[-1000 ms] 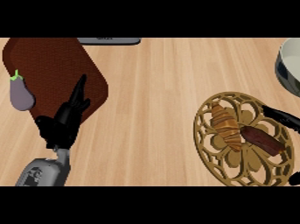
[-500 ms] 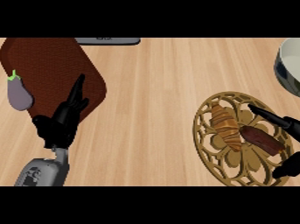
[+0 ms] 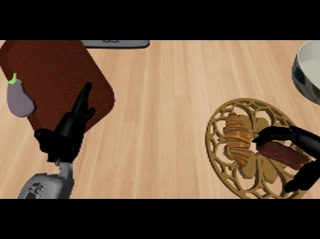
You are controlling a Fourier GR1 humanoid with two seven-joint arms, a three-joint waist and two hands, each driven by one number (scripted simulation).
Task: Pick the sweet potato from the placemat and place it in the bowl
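Head view, table (image 3: 162, 116) top, items as found.

Placemat (image 3: 221, 154): round, gold openwork, lower right. It carries a croissant (image 3: 238, 140) left of centre and the sweet potato (image 3: 283, 155) just beside it on the right.

Right hand (image 3: 307, 149): over the placemat's right side, fingers above and thumb below curled round the sweet potato, the arrangement suited to a lift. The sweet potato lies on the mat, not yet raised as far as can be told.

Bowl (image 3: 314, 77): white inside, dark outside, at the right edge above the placemat, well apart from the hand; the carry appears to run up the view.

Left hand (image 3: 69, 130): fingers straight, holding nothing, resting at the edge of a dark red mat (image 3: 52, 74).

Eggplant (image 3: 19, 99): at that mat's left edge, untouched.
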